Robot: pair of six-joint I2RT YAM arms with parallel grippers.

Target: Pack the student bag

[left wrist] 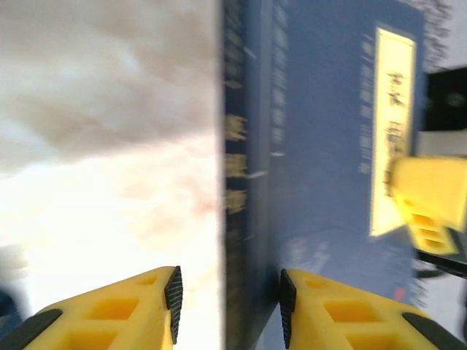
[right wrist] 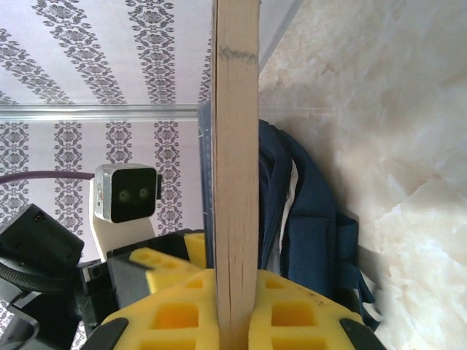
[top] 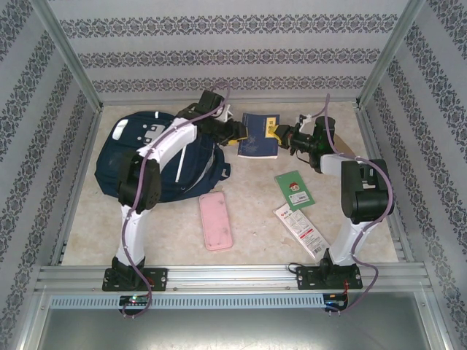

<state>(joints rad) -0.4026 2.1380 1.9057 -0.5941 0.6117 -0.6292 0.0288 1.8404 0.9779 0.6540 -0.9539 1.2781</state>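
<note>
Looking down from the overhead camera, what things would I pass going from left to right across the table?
navy backpack → pink case → blue book → white-and-red packet

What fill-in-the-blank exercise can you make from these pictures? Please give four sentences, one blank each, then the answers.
1. The jaws of the right arm hold a book whose cover is ____.
2. The jaws of the left arm stand ____.
3. The student bag lies on the ____ side of the table.
4. The flat case near the bag is ____ in colour.
Missing words: blue; open; left; pink.
</note>
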